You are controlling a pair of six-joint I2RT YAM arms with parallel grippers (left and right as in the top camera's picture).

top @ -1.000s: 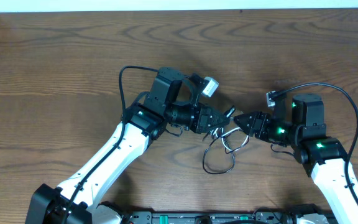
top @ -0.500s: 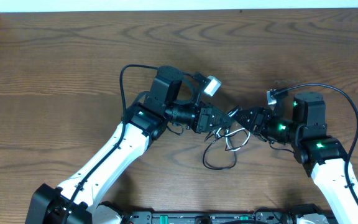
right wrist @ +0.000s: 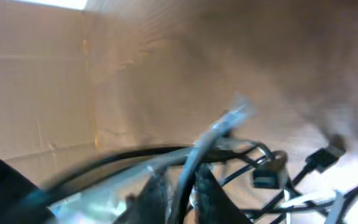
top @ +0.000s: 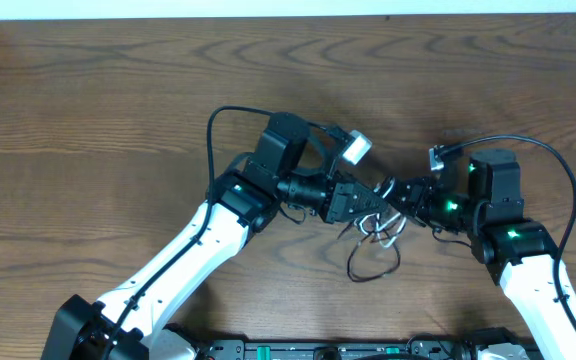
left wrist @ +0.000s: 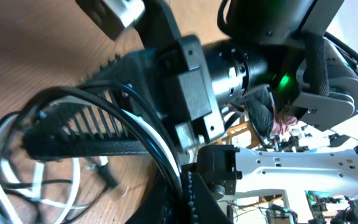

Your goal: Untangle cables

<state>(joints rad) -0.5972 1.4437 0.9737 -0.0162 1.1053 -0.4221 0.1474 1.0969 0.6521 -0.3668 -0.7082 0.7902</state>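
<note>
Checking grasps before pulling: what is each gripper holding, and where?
Left gripper and right gripper both seem to pinch the cables, at the tangle's upper strands.

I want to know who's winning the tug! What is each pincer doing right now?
Left pincer: closed on thin black and white tangled cables.
Right pincer: closed on those cables.
</note>
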